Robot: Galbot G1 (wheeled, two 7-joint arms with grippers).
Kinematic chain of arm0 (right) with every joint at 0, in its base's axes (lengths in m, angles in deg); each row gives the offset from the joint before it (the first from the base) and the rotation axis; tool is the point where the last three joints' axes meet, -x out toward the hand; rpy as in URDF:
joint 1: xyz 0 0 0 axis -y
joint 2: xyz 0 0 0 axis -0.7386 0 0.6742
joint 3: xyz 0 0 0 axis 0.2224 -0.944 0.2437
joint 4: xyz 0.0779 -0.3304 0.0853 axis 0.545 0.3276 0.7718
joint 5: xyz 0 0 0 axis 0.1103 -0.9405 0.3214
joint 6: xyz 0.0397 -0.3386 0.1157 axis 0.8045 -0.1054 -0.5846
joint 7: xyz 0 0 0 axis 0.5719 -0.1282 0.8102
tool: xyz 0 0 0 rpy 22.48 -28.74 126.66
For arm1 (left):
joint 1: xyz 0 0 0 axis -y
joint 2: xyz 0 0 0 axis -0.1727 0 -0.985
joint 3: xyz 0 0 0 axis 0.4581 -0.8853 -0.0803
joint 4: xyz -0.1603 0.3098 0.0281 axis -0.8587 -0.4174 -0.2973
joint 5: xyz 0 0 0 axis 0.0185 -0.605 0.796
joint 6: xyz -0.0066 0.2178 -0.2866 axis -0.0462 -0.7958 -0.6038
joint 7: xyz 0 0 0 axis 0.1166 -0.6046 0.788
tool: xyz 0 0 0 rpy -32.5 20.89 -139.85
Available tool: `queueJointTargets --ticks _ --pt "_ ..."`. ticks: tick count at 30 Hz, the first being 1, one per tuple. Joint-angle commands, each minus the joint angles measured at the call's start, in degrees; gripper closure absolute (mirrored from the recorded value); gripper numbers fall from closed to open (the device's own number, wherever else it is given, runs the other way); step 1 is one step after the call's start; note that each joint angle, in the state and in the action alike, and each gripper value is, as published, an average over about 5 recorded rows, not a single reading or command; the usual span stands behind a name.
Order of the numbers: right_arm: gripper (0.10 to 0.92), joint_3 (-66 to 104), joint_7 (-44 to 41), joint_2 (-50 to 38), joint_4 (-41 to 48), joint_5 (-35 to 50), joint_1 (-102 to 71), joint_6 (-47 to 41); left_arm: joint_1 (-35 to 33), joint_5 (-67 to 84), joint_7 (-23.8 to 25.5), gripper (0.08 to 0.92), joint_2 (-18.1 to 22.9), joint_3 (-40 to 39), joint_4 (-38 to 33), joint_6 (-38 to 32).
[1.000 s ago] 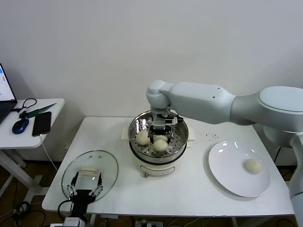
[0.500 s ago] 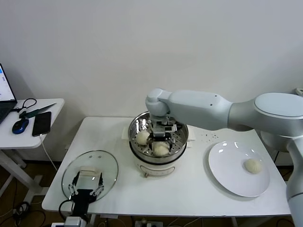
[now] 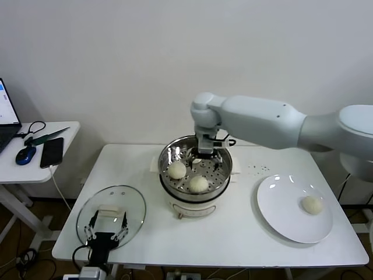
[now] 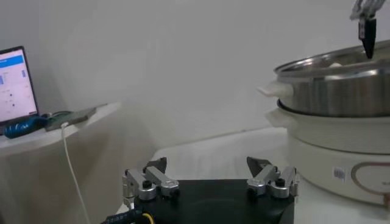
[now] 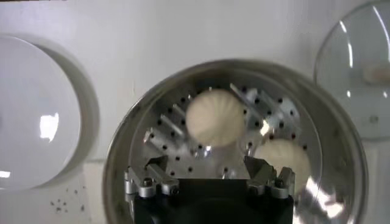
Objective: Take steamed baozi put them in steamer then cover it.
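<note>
my right gripper point(image 3: 205, 156) is wide open and empty above the steamer point(image 3: 195, 175), where three baozi point(image 3: 199, 184) lie. one baozi point(image 3: 312, 204) waits on the plate point(image 3: 285, 219); i think i fetch it next.

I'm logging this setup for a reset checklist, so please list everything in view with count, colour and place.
steamed baozi: four visible, cream-white; three in the steamer, one on the plate.
steamer: one, shiny steel on a white base, middle of the table.
cover: one, clear glass with a white handle, flat on the table's front left corner.
plate: one, white, right side of the table.
table: one, white.
side table: one, white, far left, carrying a black phone, a blue mouse and a laptop.
left claw: open, at the cover's near edge.
right claw: open, empty, above the steamer's rear.
</note>
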Motion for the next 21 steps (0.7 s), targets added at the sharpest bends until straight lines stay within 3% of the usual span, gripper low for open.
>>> queueJointTargets --ticks 1,5,9,15,21 --pt "0.203 -9.0 10.9 -15.1 -2.0 8.1 11.8 -18.1 0.9 0.1 0.0 0.177 0.3 -0.3 -1.4 0.6" --pt "0.203 -13.8 9.7 -23.9 -5.3 13.9 13.4 -31.5 1.2 -0.1 0.0 0.177 0.2 -0.4 -1.1 0.6" --pt "0.203 -12.1 8.3 -33.3 -6.9 16.4 9.0 -39.0 1.7 -0.5 0.0 0.177 0.7 -0.7 -0.7 0.5" --pt "0.203 0.3 6.6 -43.6 -4.6 11.0 -7.9 -40.3 1.7 -0.8 0.1 0.177 0.6 -0.7 -0.6 0.4" --pt "0.203 17.7 4.2 -45.3 3.1 4.4 -25.8 -37.4 1.2 -1.3 0.1 0.177 0.8 -0.7 -0.5 0.4"
